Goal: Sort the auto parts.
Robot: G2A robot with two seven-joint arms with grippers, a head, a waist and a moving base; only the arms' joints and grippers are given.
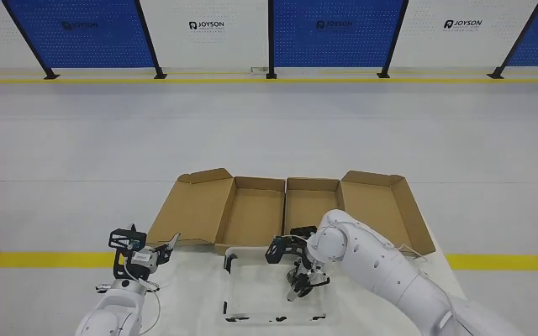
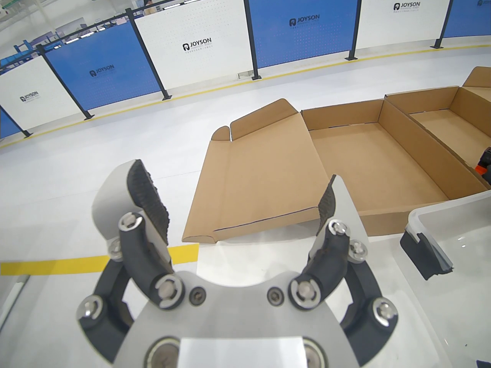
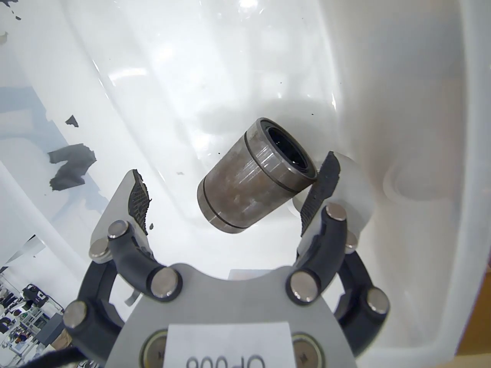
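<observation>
A metal cylinder (image 3: 249, 181) lies on its side in the right part of a clear bin (image 1: 229, 286) near the middle of the table (image 1: 193, 294). The right gripper (image 3: 233, 172) is down inside the bin, its fingers spread wide on either side of the cylinder. One pad (image 3: 316, 193) touches the cylinder's rim and the other stands apart. The left gripper (image 2: 234, 178) hovers left of the bin, fingers released and holding nothing. Two open cardboard boxes, left box (image 1: 252, 214) and right box (image 1: 311, 206), sit side by side just beyond the bin.
</observation>
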